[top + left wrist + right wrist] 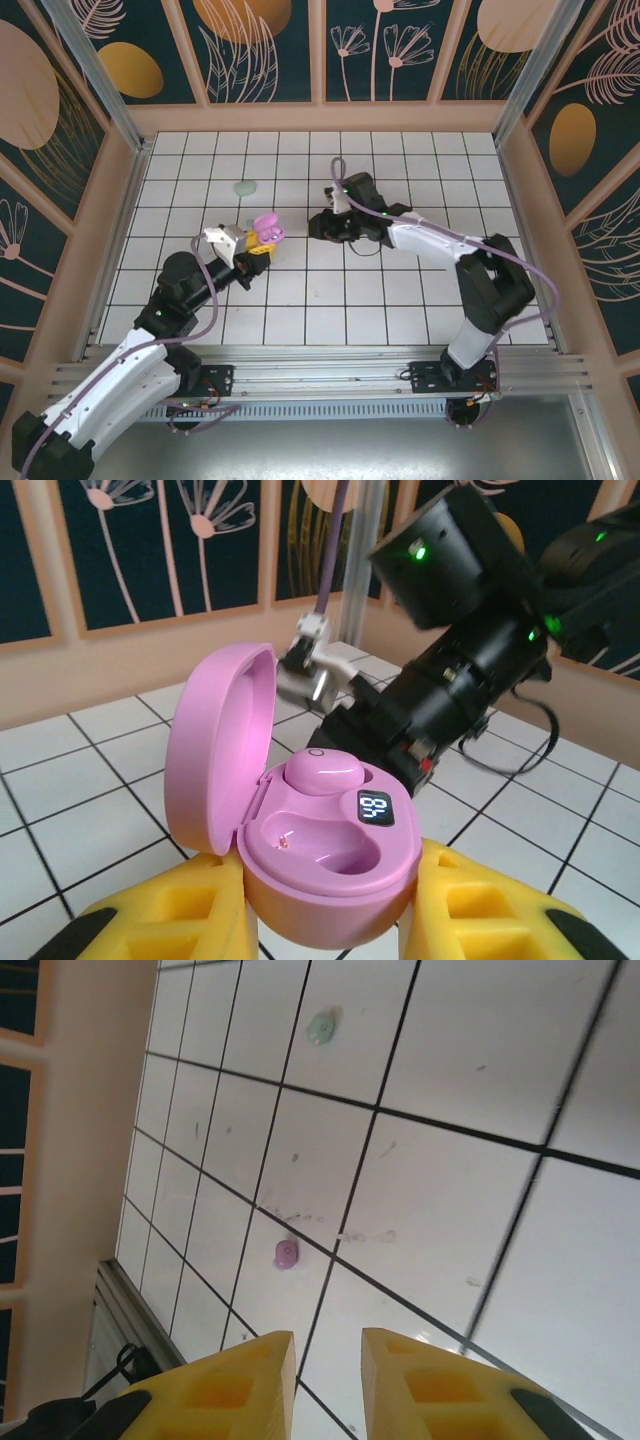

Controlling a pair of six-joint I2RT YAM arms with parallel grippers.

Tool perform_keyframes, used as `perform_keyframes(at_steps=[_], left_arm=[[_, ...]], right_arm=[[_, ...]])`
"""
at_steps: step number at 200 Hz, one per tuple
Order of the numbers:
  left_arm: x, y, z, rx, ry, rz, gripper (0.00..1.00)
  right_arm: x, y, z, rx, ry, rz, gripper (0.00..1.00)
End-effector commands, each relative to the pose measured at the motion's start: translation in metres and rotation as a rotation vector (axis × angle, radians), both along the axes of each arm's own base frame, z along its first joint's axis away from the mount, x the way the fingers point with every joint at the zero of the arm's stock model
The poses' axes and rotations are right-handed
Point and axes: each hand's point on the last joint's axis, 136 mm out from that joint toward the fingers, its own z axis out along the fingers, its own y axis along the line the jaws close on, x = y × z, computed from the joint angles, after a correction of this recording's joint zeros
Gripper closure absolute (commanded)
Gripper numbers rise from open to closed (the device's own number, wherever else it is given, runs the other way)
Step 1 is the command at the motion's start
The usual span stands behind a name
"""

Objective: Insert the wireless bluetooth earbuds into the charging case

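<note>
My left gripper is shut on the base of a pink charging case, one yellow finger on each side. The case's lid stands open. One pink earbud sits in the far socket, and the near socket is empty. From above, the case is held left of centre by the left gripper. My right gripper hovers just right of it, open, nothing between its fingers. Ahead of the right gripper, a loose pink earbud lies on the tiles, and a mint green one farther off.
A small lit display glows on the case. The right arm's black wrist hangs close behind the case. A pale mint object lies on the white tiled floor, with wooden walls all round.
</note>
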Motion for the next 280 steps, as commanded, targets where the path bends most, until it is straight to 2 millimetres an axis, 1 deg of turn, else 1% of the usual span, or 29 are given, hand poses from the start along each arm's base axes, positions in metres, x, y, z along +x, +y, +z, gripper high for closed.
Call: perform_keyframes(at_steps=[1,27,55,86,118,165,215,260,280], left_arm=[[0.001,0.013,0.0,-0.014,0.023,0.07,1.0],[-0.004,0.019,0.005,-0.028,0.018,0.089,1.0],[-0.007,0.024,0.013,-0.039,-0.001,0.103,1.0],[-0.008,0.027,0.02,-0.036,-0.021,0.115,1.0],[-0.009,0.029,0.029,-0.043,-0.04,0.12,1.0],[-0.007,0.036,0.041,-0.01,-0.072,0.16,1.0],[-0.011,0.045,0.054,0.007,-0.114,0.191,1.0],[-0.012,0.046,0.054,0.005,-0.114,0.194,1.0],[-0.012,0.045,0.052,0.003,-0.108,0.189,1.0]], right_arm=[[0.006,0.037,0.011,0.072,-0.01,0.043,0.76],[0.002,0.06,-0.005,0.054,0.022,0.074,0.76],[-0.011,0.085,-0.023,0.048,0.069,0.11,0.78],[-0.028,0.105,-0.039,0.046,0.12,0.13,0.81],[-0.039,0.121,-0.047,0.025,0.135,0.151,0.79],[-0.05,0.137,-0.064,-0.02,0.164,0.162,0.78],[-0.046,0.137,-0.082,-0.124,0.161,0.133,0.78],[-0.051,0.141,-0.098,-0.21,0.163,0.146,0.78],[-0.053,0.143,-0.102,-0.236,0.157,0.15,0.77]])
